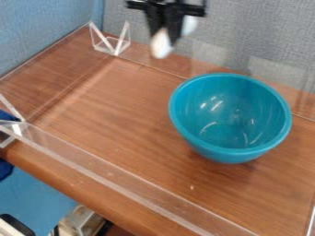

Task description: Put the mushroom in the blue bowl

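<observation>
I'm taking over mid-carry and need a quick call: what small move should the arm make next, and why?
Probably keep carrying sideways toward the blue bowl before lowering. The gripper is shut on the mushroom and held high above the table, up and left of the bowl's rim in the camera view, so it seems not yet over the opening. Releasing now would likely drop it on the wood.

You are looking at a lab-style test bench: a wooden tabletop fenced by a low clear plastic wall, with grey fabric partition panels behind it.
</observation>
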Tool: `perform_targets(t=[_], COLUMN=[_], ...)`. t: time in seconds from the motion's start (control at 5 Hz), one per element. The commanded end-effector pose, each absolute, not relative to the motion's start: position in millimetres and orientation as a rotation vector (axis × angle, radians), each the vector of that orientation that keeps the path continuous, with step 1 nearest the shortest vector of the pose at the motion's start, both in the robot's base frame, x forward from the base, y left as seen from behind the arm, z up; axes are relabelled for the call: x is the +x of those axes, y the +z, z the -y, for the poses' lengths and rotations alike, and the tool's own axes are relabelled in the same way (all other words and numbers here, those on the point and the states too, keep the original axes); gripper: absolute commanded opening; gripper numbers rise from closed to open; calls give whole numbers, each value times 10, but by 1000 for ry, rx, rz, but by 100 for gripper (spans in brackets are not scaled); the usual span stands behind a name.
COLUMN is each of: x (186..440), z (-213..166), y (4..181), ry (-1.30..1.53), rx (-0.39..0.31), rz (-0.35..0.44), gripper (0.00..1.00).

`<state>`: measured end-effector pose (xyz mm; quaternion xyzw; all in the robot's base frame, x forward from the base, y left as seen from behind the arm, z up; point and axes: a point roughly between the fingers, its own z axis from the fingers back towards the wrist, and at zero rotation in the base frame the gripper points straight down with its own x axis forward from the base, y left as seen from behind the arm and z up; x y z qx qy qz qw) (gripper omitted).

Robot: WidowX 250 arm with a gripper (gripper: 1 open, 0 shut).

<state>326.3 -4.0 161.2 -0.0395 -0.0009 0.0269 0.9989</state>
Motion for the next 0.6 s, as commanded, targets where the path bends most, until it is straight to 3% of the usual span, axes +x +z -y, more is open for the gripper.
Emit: perform_targets(t=[0.0, 0.4], x=[3276, 3212], z=[412, 985], y=[1833, 1648], ry=[-12, -117], rx=[-83, -86], rz=[73, 32], gripper=[0, 0])
